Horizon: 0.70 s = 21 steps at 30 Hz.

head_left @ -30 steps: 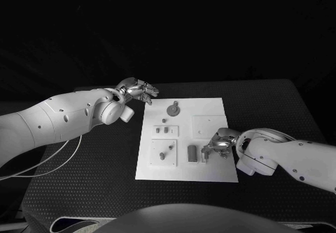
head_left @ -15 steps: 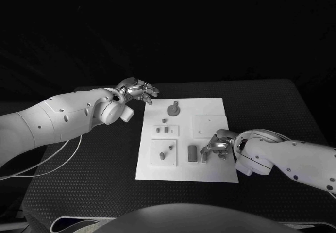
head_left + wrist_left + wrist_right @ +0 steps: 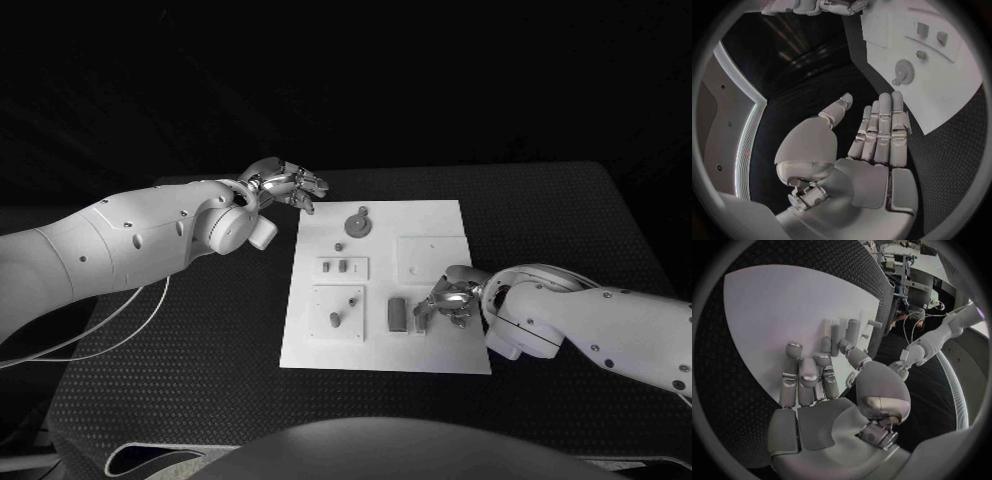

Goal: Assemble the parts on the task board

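1. The task board (image 3: 447, 222) lies flat in the middle of the black table (image 3: 188, 390), its long sides running from the table's near edge toward its far edge.
2. A round grey part (image 3: 356, 227) with a small tab sits near the board's far edge, with a small knob-like piece (image 3: 339, 247) just beside it toward the near side.
3. Two small grey parts (image 3: 335, 267) stand side by side on a narrow oblong plate by the board's left edge.
4. Nearer the front, a square plate on the left holds an upright peg-like part (image 3: 336, 320).
5. A dark upright block (image 3: 395, 315) stands near the board's near edge, about midway across it.
6. The right hand (image 3: 450, 296) is over the board's near right area, beside the dark block.
7. In the right wrist view the right hand (image 3: 826, 385) has its fingers (image 3: 792, 372) curled over the white surface, the tips of some among a few small upright parts (image 3: 848, 330); whether it holds any of them cannot be told.
8. The left hand (image 3: 286, 183) is raised beyond the board's far left corner, above the table and clear of the board.
9. In the left wrist view the left hand (image 3: 864, 150) is flat, fingers (image 3: 882, 127) straight and close together, thumb apart, holding nothing.
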Each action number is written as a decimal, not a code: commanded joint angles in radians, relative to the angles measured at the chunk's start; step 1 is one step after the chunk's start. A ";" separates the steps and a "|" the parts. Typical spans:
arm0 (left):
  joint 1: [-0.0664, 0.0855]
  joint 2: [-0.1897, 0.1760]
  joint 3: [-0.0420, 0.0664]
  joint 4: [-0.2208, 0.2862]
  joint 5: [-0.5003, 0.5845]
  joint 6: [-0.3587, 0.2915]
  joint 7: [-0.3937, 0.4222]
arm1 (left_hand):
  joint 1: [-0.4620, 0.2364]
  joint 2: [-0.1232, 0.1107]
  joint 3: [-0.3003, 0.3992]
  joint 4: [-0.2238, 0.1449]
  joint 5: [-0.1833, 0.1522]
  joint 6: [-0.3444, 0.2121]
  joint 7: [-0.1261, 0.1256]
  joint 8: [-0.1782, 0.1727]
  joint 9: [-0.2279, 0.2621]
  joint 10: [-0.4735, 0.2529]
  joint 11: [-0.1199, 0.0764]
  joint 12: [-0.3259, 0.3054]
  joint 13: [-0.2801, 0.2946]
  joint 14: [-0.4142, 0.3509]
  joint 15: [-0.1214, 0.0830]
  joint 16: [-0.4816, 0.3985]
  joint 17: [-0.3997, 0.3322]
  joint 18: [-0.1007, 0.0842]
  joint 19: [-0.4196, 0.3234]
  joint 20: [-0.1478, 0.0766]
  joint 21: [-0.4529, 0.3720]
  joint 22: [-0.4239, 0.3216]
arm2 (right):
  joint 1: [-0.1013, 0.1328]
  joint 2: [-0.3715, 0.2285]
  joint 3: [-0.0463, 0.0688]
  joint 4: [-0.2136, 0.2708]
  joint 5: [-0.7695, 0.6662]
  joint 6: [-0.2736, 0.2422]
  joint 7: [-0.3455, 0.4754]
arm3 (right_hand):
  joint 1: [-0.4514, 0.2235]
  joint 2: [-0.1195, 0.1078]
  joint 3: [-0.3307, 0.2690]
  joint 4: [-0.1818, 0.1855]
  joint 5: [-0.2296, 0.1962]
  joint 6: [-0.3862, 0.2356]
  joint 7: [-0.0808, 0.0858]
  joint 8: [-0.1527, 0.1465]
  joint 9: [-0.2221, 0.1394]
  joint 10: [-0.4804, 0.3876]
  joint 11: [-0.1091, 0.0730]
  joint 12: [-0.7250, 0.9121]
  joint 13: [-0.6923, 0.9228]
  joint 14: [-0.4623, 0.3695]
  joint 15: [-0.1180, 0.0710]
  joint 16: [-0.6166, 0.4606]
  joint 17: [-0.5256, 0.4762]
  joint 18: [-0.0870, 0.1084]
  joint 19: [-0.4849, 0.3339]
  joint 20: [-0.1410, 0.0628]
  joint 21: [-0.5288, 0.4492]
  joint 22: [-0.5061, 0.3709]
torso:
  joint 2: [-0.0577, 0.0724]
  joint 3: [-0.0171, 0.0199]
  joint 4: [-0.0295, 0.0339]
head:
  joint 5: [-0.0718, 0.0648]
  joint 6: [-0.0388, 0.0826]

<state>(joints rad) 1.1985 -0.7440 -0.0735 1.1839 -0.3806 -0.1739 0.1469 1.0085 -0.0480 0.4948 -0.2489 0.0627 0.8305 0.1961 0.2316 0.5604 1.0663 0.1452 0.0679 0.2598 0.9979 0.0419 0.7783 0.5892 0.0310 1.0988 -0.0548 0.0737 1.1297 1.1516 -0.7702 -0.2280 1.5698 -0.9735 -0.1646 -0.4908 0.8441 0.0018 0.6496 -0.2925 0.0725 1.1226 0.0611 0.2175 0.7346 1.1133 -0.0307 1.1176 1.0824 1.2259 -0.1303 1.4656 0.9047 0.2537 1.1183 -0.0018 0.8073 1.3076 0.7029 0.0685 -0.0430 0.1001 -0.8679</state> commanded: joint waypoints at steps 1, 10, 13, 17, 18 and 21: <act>0.001 0.001 0.001 0.002 -0.002 0.010 0.006 | -0.009 -0.004 -0.001 0.007 -0.001 -0.008 0.000 0.006 0.000 -0.003 0.004 0.002 -0.001 0.005 -0.001 -0.007 0.002 0.021 0.005 -0.003 -0.003 0.002 | -0.007 0.002 -0.003 0.003 -0.010 0.042 -0.001 | 0.021 0.028 -0.004 0.001 0.007 0.000 0.007 -0.002 -0.002 0.018 -0.009 -0.006 -0.001 0.001 -0.005 -0.007 -0.001 0.008 0.002 0.000 0.000 0.017 | 0.000 0.0003 -0.0003 | 0.001 -0.001; 0.001 0.001 0.001 0.002 -0.002 0.009 0.006 | -0.009 -0.004 -0.001 0.007 -0.001 -0.008 0.000 0.006 -0.001 -0.003 0.004 0.002 -0.001 0.005 -0.001 -0.007 0.002 0.021 0.005 -0.003 -0.003 0.002 | -0.008 -0.001 -0.003 0.009 -0.009 0.050 0.000 | 0.021 0.029 -0.004 0.001 0.007 0.000 0.007 -0.002 -0.002 0.018 -0.009 -0.006 -0.001 0.001 -0.005 -0.006 0.000 0.008 0.002 0.000 -0.001 0.017 | 0.000 0.0004 0.0001 | 0.002 -0.003; 0.001 0.001 0.001 0.002 -0.002 0.009 0.006 | -0.009 -0.004 -0.001 0.007 -0.001 -0.008 0.000 0.006 -0.001 -0.003 0.004 0.002 -0.001 0.005 -0.001 -0.007 0.002 0.021 0.005 -0.003 -0.003 0.002 | -0.008 -0.002 -0.003 0.011 -0.013 0.048 0.001 | 0.020 0.030 -0.003 0.001 0.007 0.000 0.007 -0.002 -0.003 0.018 -0.009 -0.006 -0.001 0.002 -0.005 -0.006 0.001 0.008 0.002 0.000 -0.001 0.017 | 0.000 0.0003 0.0003 | 0.002 -0.003; 0.001 0.001 0.001 0.001 -0.002 0.009 0.006 | -0.009 -0.004 -0.001 0.007 -0.001 -0.008 0.000 0.006 -0.001 -0.003 0.004 0.002 -0.001 0.005 -0.001 -0.007 0.002 0.021 0.005 -0.003 -0.003 0.002 | -0.008 -0.003 -0.003 0.012 -0.019 0.047 0.002 | 0.020 0.032 -0.003 0.001 0.007 0.001 0.007 -0.002 -0.003 0.018 -0.009 -0.006 -0.001 0.002 -0.005 -0.006 0.002 0.008 0.002 0.000 -0.001 0.017 | 0.000 0.0005 -0.0001 | 0.002 -0.004; 0.001 0.001 0.001 0.001 -0.002 0.009 0.006 | -0.009 -0.004 -0.001 0.007 -0.001 -0.008 0.000 0.006 -0.001 -0.003 0.004 0.002 -0.001 0.005 -0.001 -0.007 0.002 0.021 0.005 -0.003 -0.003 0.002 | -0.008 -0.003 -0.003 0.013 -0.021 0.049 0.002 | 0.020 0.032 -0.003 0.001 0.007 0.001 0.007 -0.002 -0.003 0.018 -0.009 -0.006 -0.001 0.003 -0.005 -0.006 0.002 0.008 0.002 0.000 -0.001 0.017 | 0.000 0.0005 -0.0001 | 0.002 -0.004; 0.001 0.001 0.001 0.001 -0.002 0.009 0.006 | -0.009 -0.004 -0.001 0.007 -0.001 -0.008 0.000 0.006 -0.001 -0.003 0.004 0.002 -0.001 0.005 -0.001 -0.007 0.003 0.021 0.005 -0.003 -0.003 0.002 | -0.009 -0.002 -0.003 0.013 -0.021 0.047 0.002 | 0.020 0.032 -0.003 0.001 0.007 0.001 0.007 -0.002 -0.003 0.018 -0.009 -0.006 -0.001 0.002 -0.005 -0.006 0.002 0.008 0.002 0.000 -0.001 0.018 | 0.000 0.0007 -0.0002 | 0.003 -0.004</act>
<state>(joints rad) 1.1982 -0.7443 -0.0733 1.1833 -0.3808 -0.1739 0.1464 1.0085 -0.0480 0.4949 -0.2489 0.0627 0.8305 0.1961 0.2316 0.5603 1.0665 0.1451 0.0679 0.2597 0.9979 0.0418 0.7736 0.5908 0.0311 1.1010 -0.0571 0.0736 1.1305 1.1492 -0.7749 -0.2277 1.5791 -0.9834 -0.1482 -0.4912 0.8441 0.0017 0.6482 -0.2937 0.0777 1.1220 0.0617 0.2176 0.7324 1.1133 -0.0307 1.1176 1.0826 1.2252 -0.1290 1.4656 0.9059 0.2485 1.1183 -0.0018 0.8073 1.3076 0.7028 0.0690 -0.0430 0.1024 -0.8716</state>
